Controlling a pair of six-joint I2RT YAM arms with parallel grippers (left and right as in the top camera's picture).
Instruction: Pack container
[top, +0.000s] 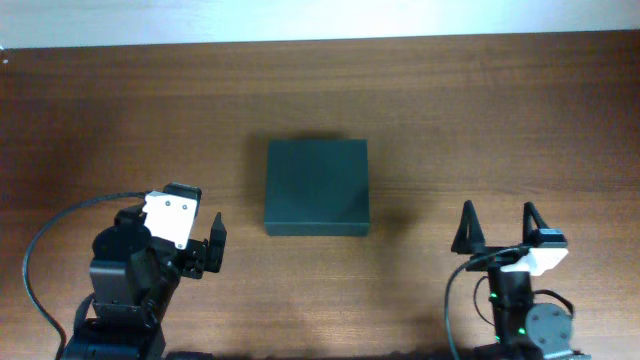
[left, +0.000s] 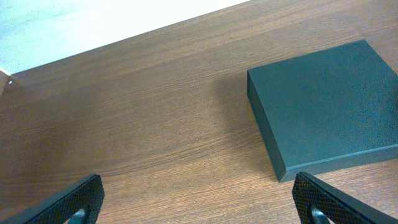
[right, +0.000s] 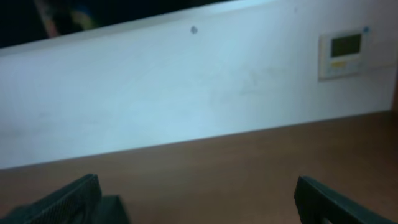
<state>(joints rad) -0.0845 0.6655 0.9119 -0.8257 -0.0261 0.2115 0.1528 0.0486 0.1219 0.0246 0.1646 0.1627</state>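
Note:
The container (top: 317, 187) is a dark green, matte, rectangular box lying flat in the middle of the table, its lid shut. It also shows at the right of the left wrist view (left: 329, 106). My left gripper (top: 203, 243) is open and empty, to the left of the box and nearer the front edge, apart from it (left: 199, 208). My right gripper (top: 498, 228) is open and empty, to the right of the box near the front edge (right: 199, 205). A dark corner (right: 115, 210) beside its left finger is too blurred to name. No hand tools are in view.
The brown wooden table (top: 480, 110) spreads all round the box. A white wall (right: 186, 93) runs along its far edge, with a small thermostat panel (right: 346, 53) on it. A black cable (top: 40, 250) loops by the left arm.

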